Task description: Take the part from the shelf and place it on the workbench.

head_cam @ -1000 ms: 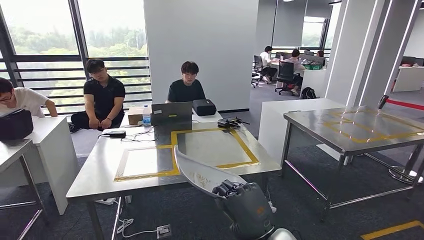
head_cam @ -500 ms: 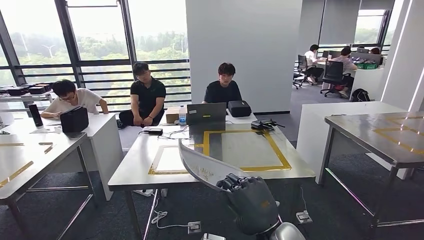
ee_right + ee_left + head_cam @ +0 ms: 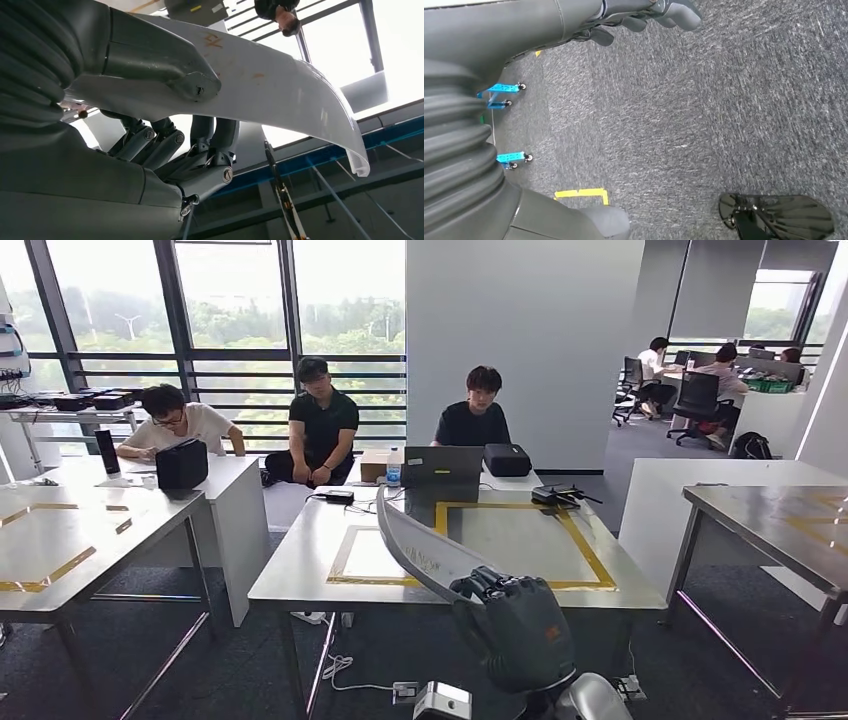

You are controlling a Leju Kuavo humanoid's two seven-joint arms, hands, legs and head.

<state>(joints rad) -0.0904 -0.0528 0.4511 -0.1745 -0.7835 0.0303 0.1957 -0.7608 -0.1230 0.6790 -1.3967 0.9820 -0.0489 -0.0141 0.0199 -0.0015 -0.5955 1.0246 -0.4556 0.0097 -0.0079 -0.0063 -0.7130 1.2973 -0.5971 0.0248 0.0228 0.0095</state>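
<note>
- White curved part (image 3: pixel 420 558) is off the shelf and carried in the right hand (image 3: pixel 515 625); thumb (image 3: pixel 165 67) on one face, fingers (image 3: pixel 210 145) on the other, per right wrist view.
- Left hand (image 3: pixel 654 15) hangs over carpet, fingers loosely curled, holding nothing.
- Judged approx. halfway: pickup done, placing on workbench (image 3: pixel 300 575) left.
- Part's free end overlaps the bench's far side in head view; height above it cannot be told.
- Yellow-taped zones (image 3: pixel 585 550) look open; laptop (image 3: pixel 441 464), cables, people crowd the far side.
- Carpeted aisles either side give room.
</note>
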